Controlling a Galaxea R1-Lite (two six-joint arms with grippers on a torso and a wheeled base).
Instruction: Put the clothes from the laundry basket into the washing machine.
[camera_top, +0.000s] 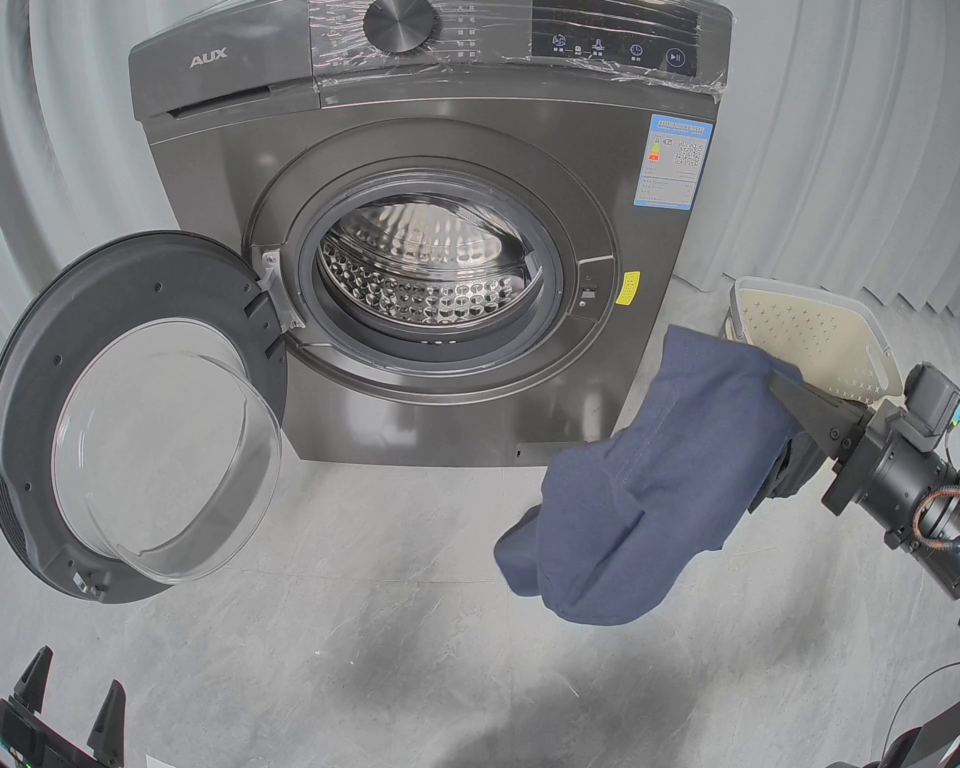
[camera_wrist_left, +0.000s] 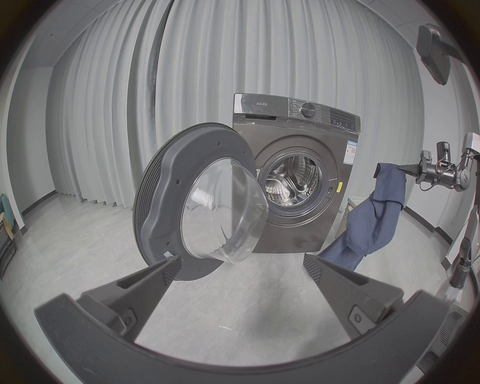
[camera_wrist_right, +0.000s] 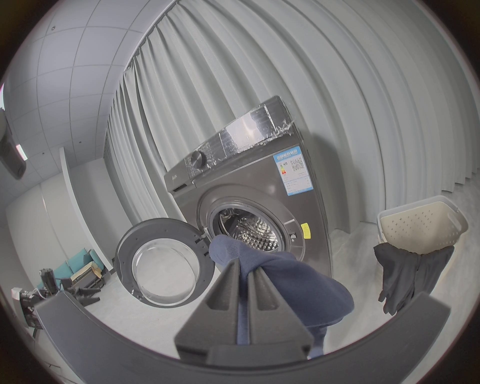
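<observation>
The right gripper (camera_top: 778, 380) is closed on the upper edge of a blue garment (camera_top: 650, 480), with the cloth pinched between its two fingers (camera_wrist_right: 227, 295). The garment hangs down from there in the air, in front of the lower right part of the washing machine (camera_top: 220, 160), outside the drum (camera_top: 430, 260). Whether its lowest fold touches the floor (camera_top: 350, 620), I cannot tell.

The round door (camera_top: 60, 330) of the machine is swung fully open to the robot's left, and the drum shows bare metal inside. The laundry basket (camera_top: 800, 288) stands on the floor just beside the right front corner of the machine. A dark garment (camera_wrist_right: 405, 275) hangs over its near rim (half of it outside the basket).

The left gripper (camera_wrist_left: 242, 260) is low on the left side, with its fingers (camera_wrist_left: 150, 280) wide apart and holding nothing, well apart from the clothes. A pale curtain (camera_top: 850, 150) hangs behind the machine.
</observation>
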